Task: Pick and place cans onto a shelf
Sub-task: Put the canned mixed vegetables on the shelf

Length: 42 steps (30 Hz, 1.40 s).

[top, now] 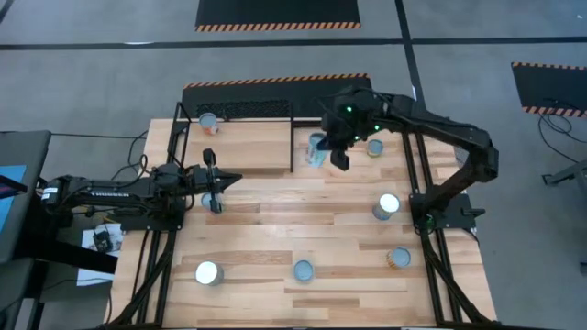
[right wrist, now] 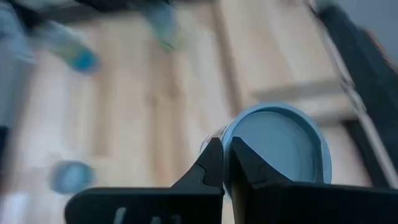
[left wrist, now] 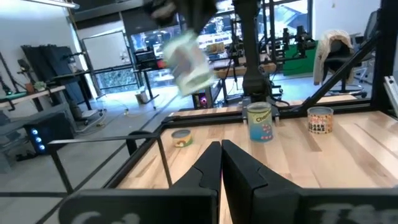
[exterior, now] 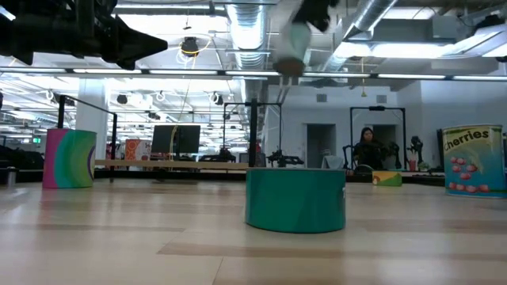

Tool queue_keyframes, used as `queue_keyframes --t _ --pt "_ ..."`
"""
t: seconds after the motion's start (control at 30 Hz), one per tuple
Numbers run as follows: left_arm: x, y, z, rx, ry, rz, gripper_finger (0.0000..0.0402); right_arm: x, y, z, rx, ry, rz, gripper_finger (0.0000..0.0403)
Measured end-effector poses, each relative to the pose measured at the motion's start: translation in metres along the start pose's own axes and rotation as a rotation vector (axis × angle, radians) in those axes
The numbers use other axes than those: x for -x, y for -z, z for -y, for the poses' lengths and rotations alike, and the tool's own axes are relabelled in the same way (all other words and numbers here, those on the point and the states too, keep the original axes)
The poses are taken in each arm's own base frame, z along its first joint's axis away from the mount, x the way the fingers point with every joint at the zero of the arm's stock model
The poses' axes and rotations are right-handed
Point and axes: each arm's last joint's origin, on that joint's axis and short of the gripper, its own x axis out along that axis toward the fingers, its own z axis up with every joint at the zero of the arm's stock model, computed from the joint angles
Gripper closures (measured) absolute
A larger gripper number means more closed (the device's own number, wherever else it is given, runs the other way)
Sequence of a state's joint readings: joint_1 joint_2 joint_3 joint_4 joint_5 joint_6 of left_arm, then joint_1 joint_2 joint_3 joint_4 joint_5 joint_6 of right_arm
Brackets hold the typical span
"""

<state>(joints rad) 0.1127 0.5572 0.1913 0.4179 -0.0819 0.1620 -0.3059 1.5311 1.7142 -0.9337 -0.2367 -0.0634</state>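
Carrying step: the right gripper (top: pixel 340 147) pinches a pale-blue-topped can (right wrist: pixel 278 149) by its rim, aloft beside the shelf (top: pixel 248 147), next needing lowering onto it; left gripper (top: pixel 213 181), jaws pressed together, waits over the table

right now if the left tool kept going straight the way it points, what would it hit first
Probably nothing nearby: the shut left tool aims across bare tabletop. The cherries can stands slightly off that line near the far frame, though depth is unclear.

The left pincer (left wrist: pixel 221 163) is closed over the worktop (left wrist: pixel 348 162); ahead, three cans (left wrist: pixel 259 121) stand, and a blurred can (left wrist: pixel 186 62) hangs tilted above.
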Motion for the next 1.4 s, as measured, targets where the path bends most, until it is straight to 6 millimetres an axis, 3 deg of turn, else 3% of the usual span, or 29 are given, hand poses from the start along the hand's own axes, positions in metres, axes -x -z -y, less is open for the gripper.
queue_keyframes --t 0.13,0.3,0.67,0.93,1.13,1.4 --pt "0.0 0.0 -0.002 0.024 -0.076 -0.012 0.04 -0.012 -0.019 -0.027 0.085 -0.064 0.161 0.0385" --pt "0.001 0.001 -0.006 0.025 -0.201 -0.031 0.04 -0.052 -0.042 -0.041 0.16 -0.041 0.346 0.0387" --pt "0.02 -0.003 -0.016 0.054 -0.506 -0.046 0.04 -0.161 -0.061 0.014 0.115 0.099 0.268 0.0387" --pt "0.036 -0.006 -0.018 0.075 -0.529 -0.028 0.04 -0.233 -0.05 0.051 0.152 0.137 0.152 0.0387" --pt "0.04 -0.006 -0.019 0.073 -0.53 -0.022 0.04 -0.266 -0.044 0.058 0.167 0.14 0.119 0.0387" --pt "0.04 -0.006 -0.019 0.071 -0.53 -0.023 0.04 -0.282 -0.035 0.064 0.181 0.185 0.062 0.0379"
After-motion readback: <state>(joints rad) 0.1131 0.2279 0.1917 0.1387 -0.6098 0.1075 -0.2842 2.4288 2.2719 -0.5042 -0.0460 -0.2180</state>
